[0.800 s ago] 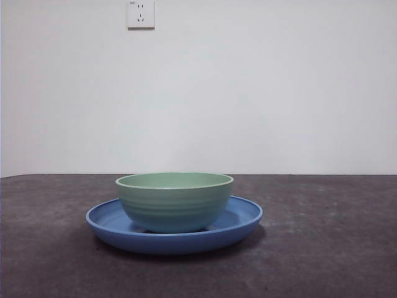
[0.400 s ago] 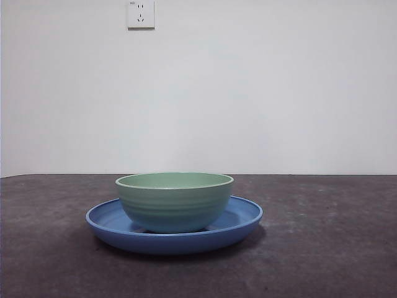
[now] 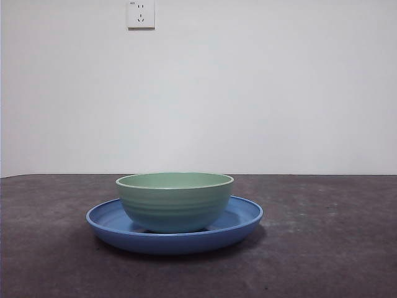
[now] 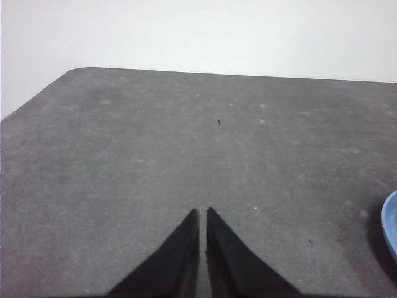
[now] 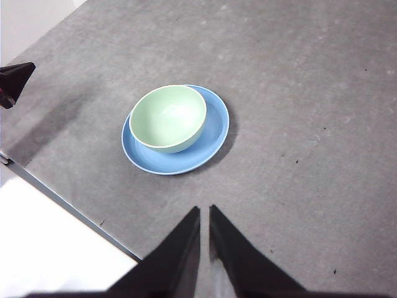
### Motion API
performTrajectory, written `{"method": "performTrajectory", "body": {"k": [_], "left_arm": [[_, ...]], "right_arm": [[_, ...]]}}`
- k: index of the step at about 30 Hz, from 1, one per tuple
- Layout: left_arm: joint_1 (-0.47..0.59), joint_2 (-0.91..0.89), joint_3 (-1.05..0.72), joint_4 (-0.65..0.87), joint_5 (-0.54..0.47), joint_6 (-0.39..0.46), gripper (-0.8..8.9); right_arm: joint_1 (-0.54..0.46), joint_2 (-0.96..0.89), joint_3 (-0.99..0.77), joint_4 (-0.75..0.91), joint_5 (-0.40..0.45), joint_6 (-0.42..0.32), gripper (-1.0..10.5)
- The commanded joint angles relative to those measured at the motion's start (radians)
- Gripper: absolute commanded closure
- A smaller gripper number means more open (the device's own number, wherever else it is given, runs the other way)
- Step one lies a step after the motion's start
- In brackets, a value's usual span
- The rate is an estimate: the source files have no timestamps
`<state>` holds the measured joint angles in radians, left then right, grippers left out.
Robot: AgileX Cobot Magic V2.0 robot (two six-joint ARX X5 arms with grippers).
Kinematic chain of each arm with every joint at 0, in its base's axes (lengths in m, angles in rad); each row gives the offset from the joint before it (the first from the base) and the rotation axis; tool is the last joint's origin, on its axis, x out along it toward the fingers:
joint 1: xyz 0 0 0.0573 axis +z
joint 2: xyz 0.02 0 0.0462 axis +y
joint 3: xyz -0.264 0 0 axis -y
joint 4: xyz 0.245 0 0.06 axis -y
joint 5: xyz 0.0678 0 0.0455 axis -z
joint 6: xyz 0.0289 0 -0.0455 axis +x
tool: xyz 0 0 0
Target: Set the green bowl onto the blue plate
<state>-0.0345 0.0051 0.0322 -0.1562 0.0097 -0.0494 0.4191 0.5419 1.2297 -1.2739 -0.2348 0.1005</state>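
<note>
The green bowl (image 3: 174,201) stands upright inside the blue plate (image 3: 242,218) near the middle of the dark table, slightly off the plate's centre. The right wrist view shows the same bowl (image 5: 167,118) on the plate (image 5: 214,133) from high above. My right gripper (image 5: 204,214) hangs well back from them, jaws shut and empty. My left gripper (image 4: 202,215) is shut and empty over bare table, with only an edge of the plate (image 4: 391,226) showing at the side. Neither gripper appears in the front view.
A wall socket (image 3: 141,13) sits high on the white wall behind the table. The table's edge (image 5: 68,208) runs near the plate in the right wrist view. The other arm's black tip (image 5: 13,81) shows at that view's side.
</note>
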Motion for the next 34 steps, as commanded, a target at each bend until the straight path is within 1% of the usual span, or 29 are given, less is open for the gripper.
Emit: {"method": "performTrajectory", "body": {"k": [1,13,15,16,18,19,21,22,25,27,28,30,32,34], "left_arm": [[0.002,-0.002,-0.02,0.018,-0.001,0.011,7.93],[0.003,-0.002,-0.02,0.018,-0.001,0.011,7.93],[0.003,-0.002,-0.02,0.018,-0.001,0.011,7.93],[0.002,-0.002,-0.02,0.018,-0.001,0.011,7.94],[0.002,-0.002,-0.02,0.018,-0.001,0.011,7.93],[0.002,-0.002,-0.02,0.018,-0.001,0.011,7.93],[0.002,-0.002,-0.02,0.018,-0.001,0.011,7.94],[0.002,-0.002,-0.02,0.018,-0.001,0.011,7.93],[0.002,-0.002,-0.02,0.018,-0.001,0.011,7.93],[0.002,-0.002,-0.02,0.018,-0.001,0.011,7.94],[0.002,-0.002,-0.02,0.018,-0.001,0.011,7.93],[0.002,-0.002,-0.02,0.018,-0.001,0.011,7.93],[0.002,-0.002,-0.02,0.018,-0.001,0.011,7.93],[0.002,-0.002,-0.02,0.018,-0.001,0.011,7.93]], "right_arm": [[0.006,0.005,0.013,0.011,0.0,-0.008,9.2],[0.011,0.004,0.01,0.013,-0.003,-0.008,9.2],[-0.006,0.002,0.006,0.019,0.03,-0.011,9.2],[-0.024,-0.005,-0.001,0.023,0.035,-0.023,9.2],[-0.081,-0.031,-0.04,0.064,0.026,-0.084,9.2],[-0.124,-0.065,-0.092,0.136,0.026,-0.106,9.2],[-0.183,-0.137,-0.209,0.297,0.029,-0.124,9.2],[-0.216,-0.194,-0.307,0.43,0.042,-0.136,9.2],[-0.281,-0.33,-0.576,0.789,0.118,-0.143,9.2],[-0.319,-0.402,-0.73,0.962,0.146,-0.141,9.2],[-0.338,-0.436,-0.802,1.028,0.154,-0.135,9.2],[-0.367,-0.49,-0.918,1.101,0.171,-0.134,9.2],[-0.388,-0.526,-1.01,1.125,0.193,-0.134,9.2],[-0.406,-0.538,-1.08,1.124,0.193,-0.134,9.2]]}}
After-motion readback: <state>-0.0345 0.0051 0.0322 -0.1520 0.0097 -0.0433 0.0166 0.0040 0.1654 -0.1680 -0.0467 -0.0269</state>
